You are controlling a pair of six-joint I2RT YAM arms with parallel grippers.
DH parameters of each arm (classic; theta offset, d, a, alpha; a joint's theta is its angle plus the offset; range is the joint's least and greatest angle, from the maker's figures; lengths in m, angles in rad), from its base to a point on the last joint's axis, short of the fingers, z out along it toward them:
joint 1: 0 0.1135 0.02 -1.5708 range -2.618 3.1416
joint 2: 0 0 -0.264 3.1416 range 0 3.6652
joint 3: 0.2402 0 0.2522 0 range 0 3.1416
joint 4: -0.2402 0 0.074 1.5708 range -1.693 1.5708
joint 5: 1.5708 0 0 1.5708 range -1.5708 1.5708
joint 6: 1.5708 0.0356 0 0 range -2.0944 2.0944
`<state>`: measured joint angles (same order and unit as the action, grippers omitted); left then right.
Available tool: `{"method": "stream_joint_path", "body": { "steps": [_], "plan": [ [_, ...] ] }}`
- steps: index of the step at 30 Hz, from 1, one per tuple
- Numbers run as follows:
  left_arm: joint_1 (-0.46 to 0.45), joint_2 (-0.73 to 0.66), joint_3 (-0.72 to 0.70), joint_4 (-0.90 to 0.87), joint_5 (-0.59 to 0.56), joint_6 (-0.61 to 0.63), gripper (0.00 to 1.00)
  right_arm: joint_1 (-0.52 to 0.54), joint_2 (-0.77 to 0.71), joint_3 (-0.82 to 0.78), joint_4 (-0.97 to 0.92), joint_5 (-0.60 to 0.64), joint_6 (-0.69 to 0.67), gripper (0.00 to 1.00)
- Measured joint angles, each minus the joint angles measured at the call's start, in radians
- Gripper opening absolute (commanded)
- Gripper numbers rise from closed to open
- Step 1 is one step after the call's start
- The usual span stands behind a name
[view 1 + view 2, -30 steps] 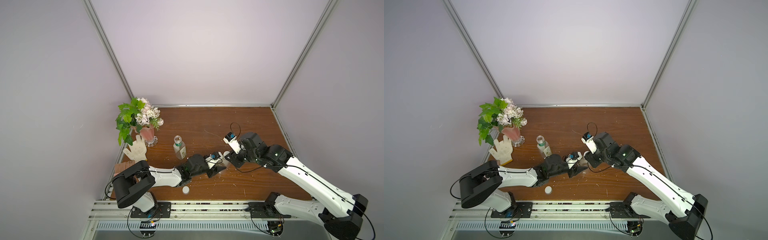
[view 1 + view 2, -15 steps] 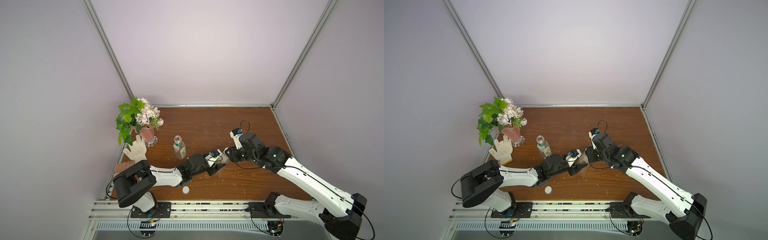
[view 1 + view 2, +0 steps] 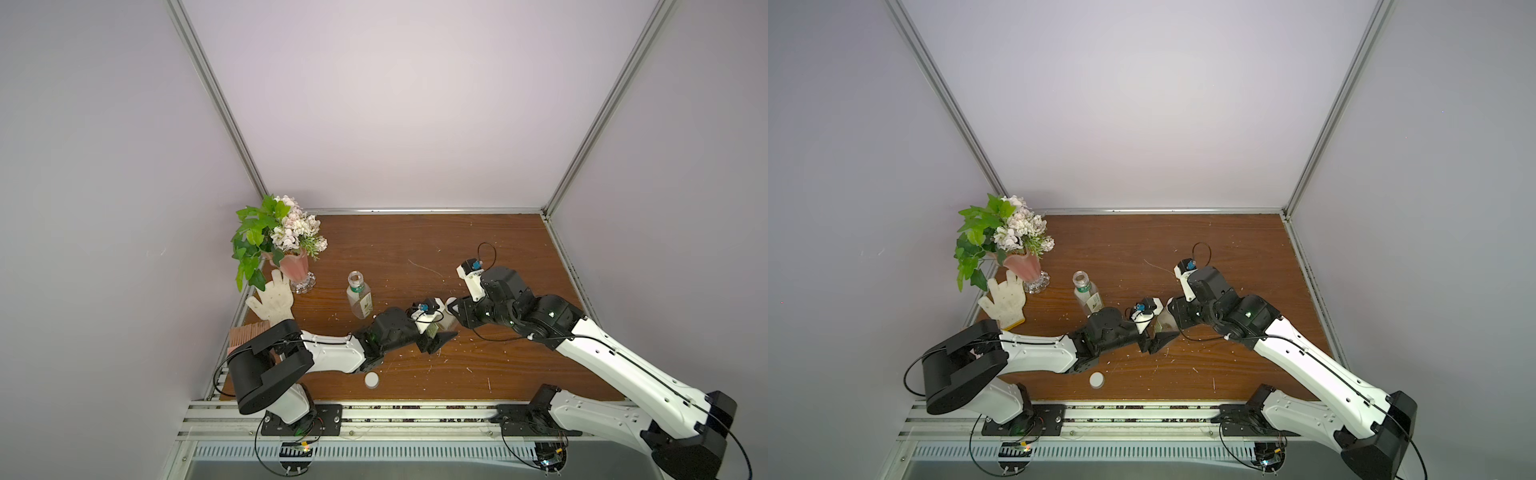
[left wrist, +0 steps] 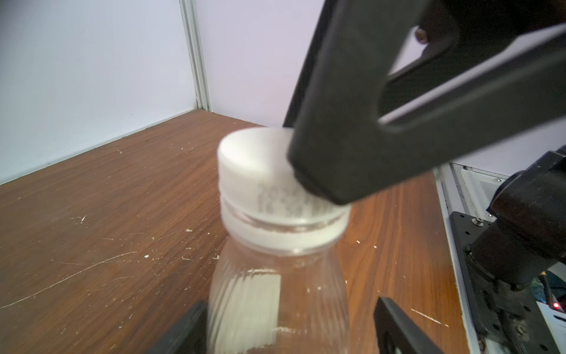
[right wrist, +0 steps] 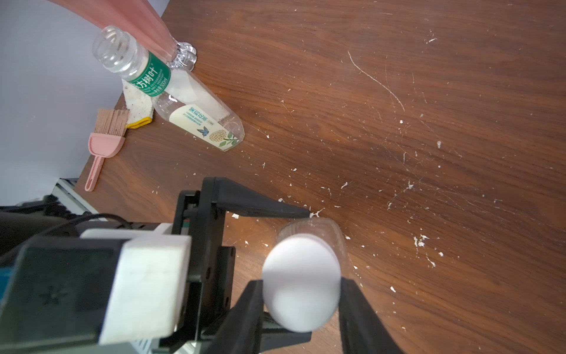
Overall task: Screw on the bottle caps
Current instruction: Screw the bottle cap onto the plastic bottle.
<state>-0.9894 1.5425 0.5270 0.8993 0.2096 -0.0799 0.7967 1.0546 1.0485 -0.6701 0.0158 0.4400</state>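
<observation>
White cap [image 5: 298, 269] is sitting on the neck of the plain bottle [image 4: 275, 291], low in the right wrist frame. The right gripper [image 5: 301, 286] is pinching it, with its jaws closed tight on the cap's sides. This bottle is standing upright on the wooden table [image 3: 457, 249], just right of centre in both top views, where the two arms are meeting.

The left gripper [image 4: 289, 306] is reaching around the bottle's body lower down, at the bottom edge of the left wrist frame. Its jaws are standing apart: one finger [image 4: 395, 325] is clearly off the plastic, with bare wood showing in the gap. The other is sitting close against the opposite side — touching or not, I cannot tell. It is gripping nothing.

The labelled bottle [image 3: 359, 297] is standing left of centre with its neck open and uncapped, just beyond the left arm. The second cap [image 3: 371, 380] is lying flat in the lower middle of the frame, near the table's front edge and just beside that arm.

A pink vase [image 3: 294, 268] of flowers and a white glove [image 3: 272, 301] are sitting at the table's left side — a pink brush [image 5: 105, 138] is lying beside the glove.
</observation>
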Motion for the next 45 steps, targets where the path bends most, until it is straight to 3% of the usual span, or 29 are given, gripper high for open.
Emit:
{"method": "stream_joint_path", "body": {
  "steps": [7,19,25,33,45],
  "plan": [
    [0.003,0.045,0.014,0.001,-0.013,0.001,0.62,0.002,-0.001,0.000,0.009,-0.003,0.002,0.28],
    [0.003,0.048,0.019,-0.002,-0.042,0.006,0.52,0.001,-0.001,0.010,-0.012,0.035,-0.016,0.40],
    [0.003,0.040,0.016,-0.005,0.001,0.014,0.51,0.001,-0.015,0.035,-0.068,0.028,-0.146,0.51],
    [0.004,0.005,0.002,-0.043,0.143,0.036,0.52,0.001,-0.066,0.035,-0.101,-0.050,-0.351,0.57],
    [0.017,-0.013,-0.003,-0.086,0.220,0.066,0.52,0.003,-0.067,0.018,-0.090,-0.154,-0.419,0.60]
  ]
}}
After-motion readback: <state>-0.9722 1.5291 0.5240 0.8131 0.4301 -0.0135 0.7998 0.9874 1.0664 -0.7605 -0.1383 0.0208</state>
